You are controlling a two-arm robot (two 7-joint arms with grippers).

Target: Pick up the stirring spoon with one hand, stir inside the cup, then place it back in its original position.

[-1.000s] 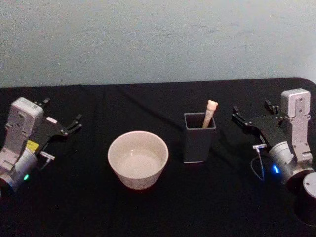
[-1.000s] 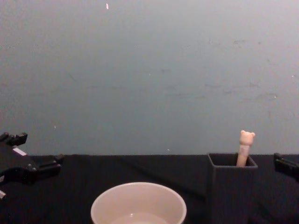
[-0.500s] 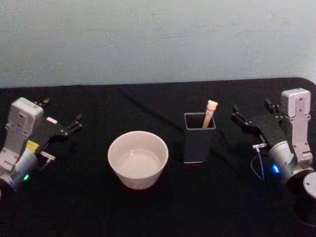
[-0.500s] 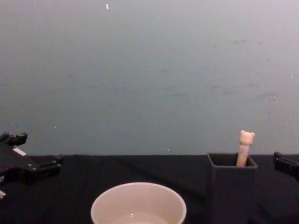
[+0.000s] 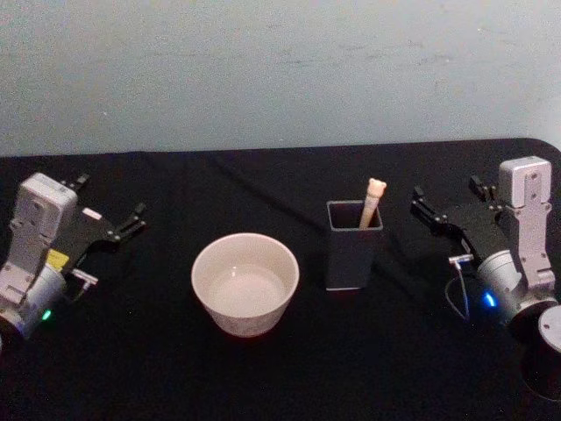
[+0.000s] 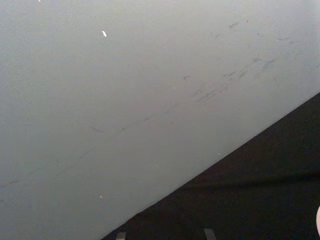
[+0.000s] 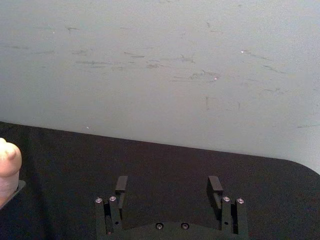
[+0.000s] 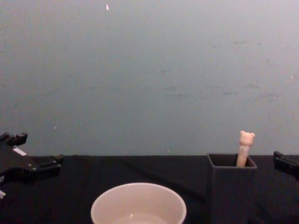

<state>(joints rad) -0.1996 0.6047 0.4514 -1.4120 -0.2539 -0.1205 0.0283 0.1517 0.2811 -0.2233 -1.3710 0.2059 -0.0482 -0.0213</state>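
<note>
stirring spoon (image 5: 372, 200) upright in holder (image 5: 353, 246), handle up | lies left of my right gripper (image 5: 443, 209), nearer arm, fingers spread, empty | left gripper (image 5: 107, 210) parked far side of cup (image 5: 244, 282), spread, empty

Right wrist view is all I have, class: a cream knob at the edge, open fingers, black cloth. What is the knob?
Observer: The bear head of the stirring spoon, which stands in a dark grey holder.
Operator: Where is the cup?
Observer: The cup sits on the holder's left, apart from it.
Operator: And the other arm?
Observer: The left gripper is open at the table's left side; the right gripper holds nothing.
</note>
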